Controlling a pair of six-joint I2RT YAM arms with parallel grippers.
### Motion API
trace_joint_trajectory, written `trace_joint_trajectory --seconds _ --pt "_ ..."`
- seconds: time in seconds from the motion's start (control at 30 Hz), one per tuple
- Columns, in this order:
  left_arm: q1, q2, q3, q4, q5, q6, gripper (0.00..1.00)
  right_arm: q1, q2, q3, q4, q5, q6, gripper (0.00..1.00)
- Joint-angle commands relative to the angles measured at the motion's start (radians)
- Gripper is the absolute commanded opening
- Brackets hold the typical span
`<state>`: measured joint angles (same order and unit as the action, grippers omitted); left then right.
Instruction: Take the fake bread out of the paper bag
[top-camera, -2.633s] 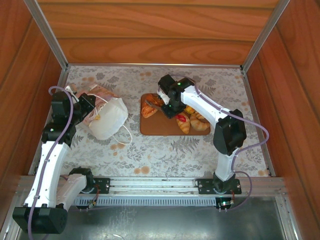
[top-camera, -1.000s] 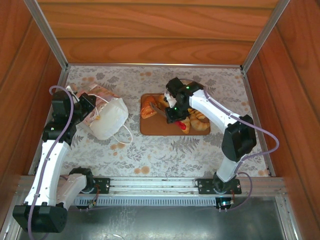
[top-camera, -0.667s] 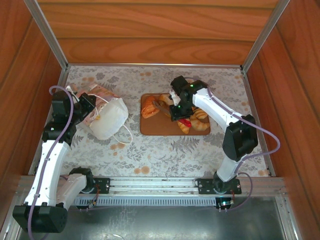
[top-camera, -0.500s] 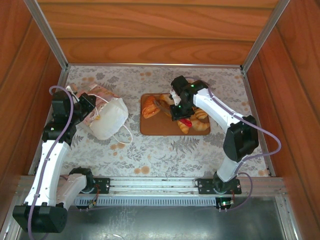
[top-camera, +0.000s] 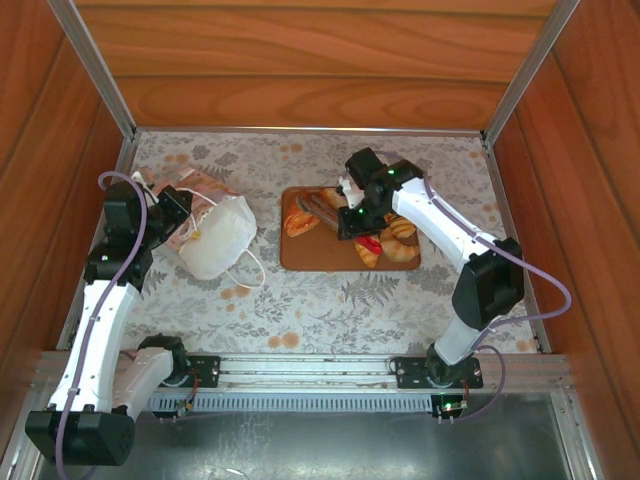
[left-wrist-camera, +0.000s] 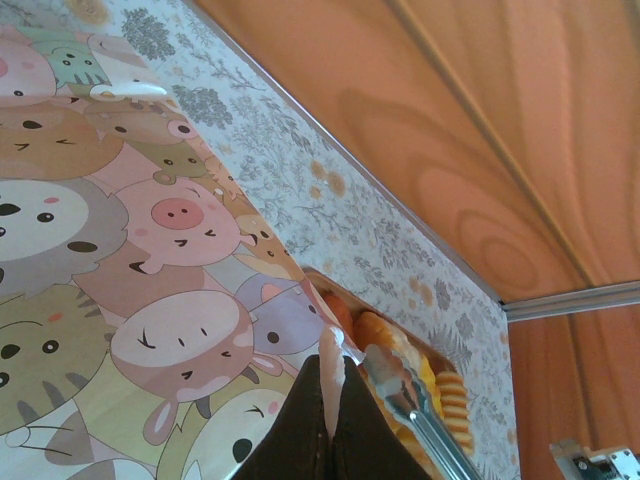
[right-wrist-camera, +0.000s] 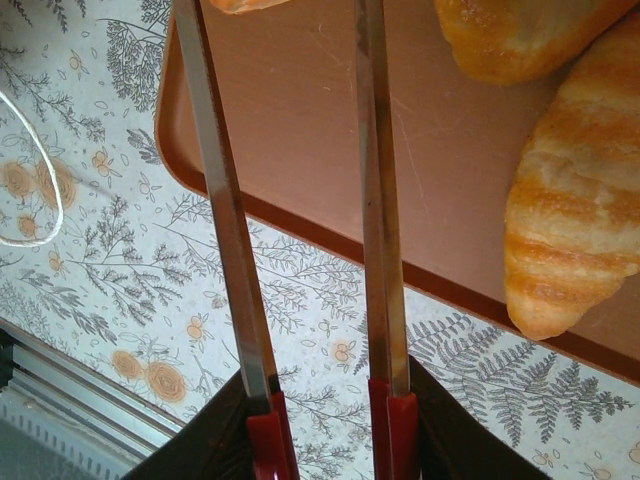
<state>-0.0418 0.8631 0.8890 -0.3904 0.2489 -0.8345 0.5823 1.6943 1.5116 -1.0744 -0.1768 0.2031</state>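
Observation:
The paper bag (top-camera: 215, 238) lies on its side at the left, white in the top view; the left wrist view shows cartoon animal faces on the paper bag (left-wrist-camera: 130, 270). My left gripper (top-camera: 178, 214) is shut on the bag's edge (left-wrist-camera: 331, 362). Several fake bread pieces (top-camera: 298, 222) (top-camera: 396, 240) lie on the brown tray (top-camera: 300, 256). My right gripper (top-camera: 352, 214) is shut on the red handles of metal tongs (top-camera: 316, 204). In the right wrist view the right gripper (right-wrist-camera: 330, 405) holds the tongs (right-wrist-camera: 225, 230) with their blades apart and empty above the tray (right-wrist-camera: 300, 120), beside a croissant (right-wrist-camera: 570, 230).
Wooden walls with metal rails enclose the floral table cover (top-camera: 330, 300). A loop of the bag's white cord handle (top-camera: 245, 272) lies on the cloth, and that cord (right-wrist-camera: 35, 170) also curves left of the tray. The arm bases stand on the near rail (top-camera: 310, 372).
My right gripper has shifted slightly over the tray, the tongs still pointing left toward the pastries. The left arm and the bag have not moved.

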Motion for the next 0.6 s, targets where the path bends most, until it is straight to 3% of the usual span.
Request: trace_joint_trajectory --seconds 0.0,0.37,0.57 --pt "-0.003 -0.003 0.020 -0.004 0.007 -0.002 0.00 0.004 0.029 0.003 -0.018 0.000 -0.008 0.35" --pt "-0.004 -0.009 0.021 -0.004 0.007 0.001 0.00 0.005 0.114 0.071 0.005 0.090 0.023 0.33" --pt "-0.004 -0.016 0.021 -0.004 0.002 0.006 0.00 0.006 0.069 0.053 0.004 0.068 0.015 0.33"
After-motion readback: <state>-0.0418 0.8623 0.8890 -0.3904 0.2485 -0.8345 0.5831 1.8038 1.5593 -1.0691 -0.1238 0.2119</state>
